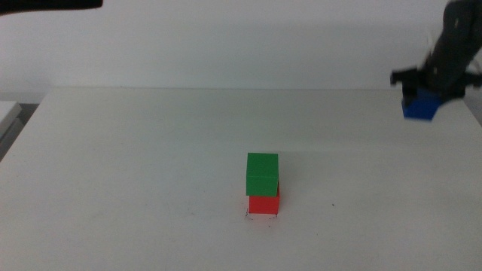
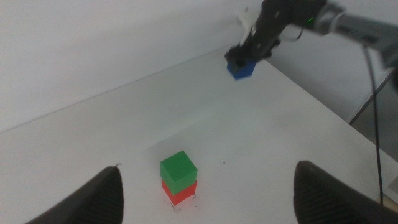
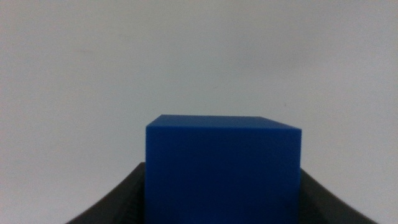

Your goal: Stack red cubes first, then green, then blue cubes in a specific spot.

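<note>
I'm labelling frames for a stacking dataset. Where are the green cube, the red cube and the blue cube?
green cube (image 1: 262,172), middle view, front face.
red cube (image 1: 263,204), middle view, front face under the green.
blue cube (image 3: 222,171), right wrist view, front face.

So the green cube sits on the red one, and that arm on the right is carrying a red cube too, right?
Not quite: the right gripper is carrying the blue cube, not a red one, as the middle view shows. The green cube does sit on the red cube.

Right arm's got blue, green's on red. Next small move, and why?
Probably carry the blue cube toward the stack, staying above the green cube. The right gripper holds it off the table at the far right edge; green already sits on the red cube. The left gripper waits open.
</note>
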Robot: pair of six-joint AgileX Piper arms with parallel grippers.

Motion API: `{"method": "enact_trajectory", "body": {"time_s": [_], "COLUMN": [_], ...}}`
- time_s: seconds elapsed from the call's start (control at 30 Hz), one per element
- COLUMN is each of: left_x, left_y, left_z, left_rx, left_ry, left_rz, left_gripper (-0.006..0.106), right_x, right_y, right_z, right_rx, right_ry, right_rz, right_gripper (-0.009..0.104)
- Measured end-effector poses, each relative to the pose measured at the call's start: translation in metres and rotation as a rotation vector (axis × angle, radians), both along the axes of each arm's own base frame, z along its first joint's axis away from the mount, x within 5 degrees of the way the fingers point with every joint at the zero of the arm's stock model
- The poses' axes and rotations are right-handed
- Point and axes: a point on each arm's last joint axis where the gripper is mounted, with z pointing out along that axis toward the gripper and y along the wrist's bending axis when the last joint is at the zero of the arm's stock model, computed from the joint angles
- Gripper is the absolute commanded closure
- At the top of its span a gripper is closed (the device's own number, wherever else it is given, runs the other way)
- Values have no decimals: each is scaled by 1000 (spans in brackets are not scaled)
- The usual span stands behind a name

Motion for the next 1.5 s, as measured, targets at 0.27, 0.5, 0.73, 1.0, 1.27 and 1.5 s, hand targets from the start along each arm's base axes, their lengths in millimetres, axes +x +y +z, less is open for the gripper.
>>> {"method": "enact_trajectory", "body": {"time_s": [0.27,0.5,0.73,1.0,1.27,1.5], "left_x": [0,1,1,1,1,3], "left_y": [0,0,0,0,0,3], "left_z": [0,0,0,1,1,1], "left_rx": [1,2,2,-1,0,21], "left_ry": [-3,-6,-6,-12,-13,-33], "left_rz": [3,5,5,7,8,32], "left_gripper": [7,7,7,7,7,7], "right_x": [-88,-159,-186,-167,-155,-157], "right_y": [143,256,282,279,276,278], "right_z": [117,115,88,56,38,36], "right_rx": [34,140,109,64,43,70], "right_ry": [-171,-152,-103,-50,-16,9], "right_rz": [156,290,247,159,124,116], "right_gripper": [86,85,85,85,85,85]}}
